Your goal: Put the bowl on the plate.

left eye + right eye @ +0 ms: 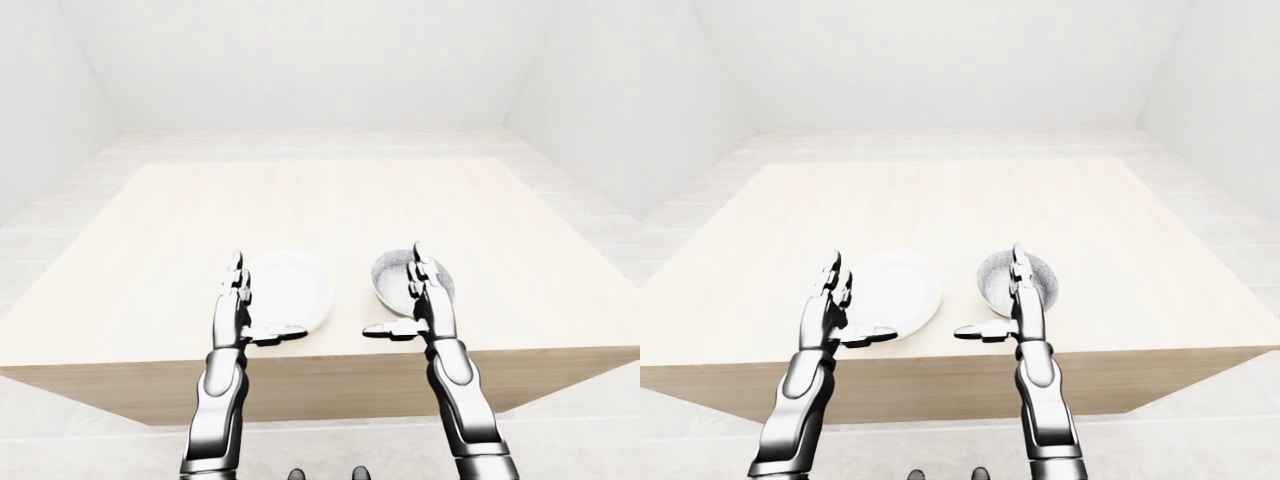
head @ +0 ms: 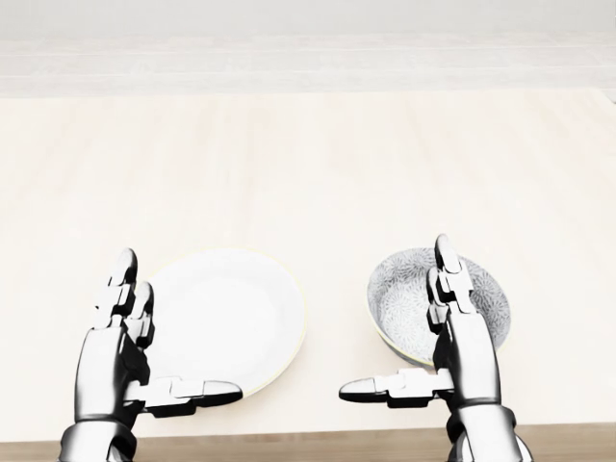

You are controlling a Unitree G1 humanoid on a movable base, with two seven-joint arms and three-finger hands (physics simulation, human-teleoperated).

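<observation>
A white plate (image 2: 231,313) lies on the light wooden table (image 2: 308,164), at the lower left of the head view. To its right, a small gap away, stands a grey speckled bowl (image 2: 486,303), upright and with nothing in it. My left hand (image 2: 173,332) is open over the plate's left rim, fingers straight up the view and thumb pointing right. My right hand (image 2: 397,322) is open over the bowl, its fingers covering the bowl's middle and its thumb pointing left below the rim. Neither hand holds anything.
The table's near edge (image 2: 308,448) runs just below both hands. In the left-eye view the wide tabletop (image 1: 320,200) stretches up beyond the dishes, bare wood, with pale floor (image 1: 60,220) and white walls around it.
</observation>
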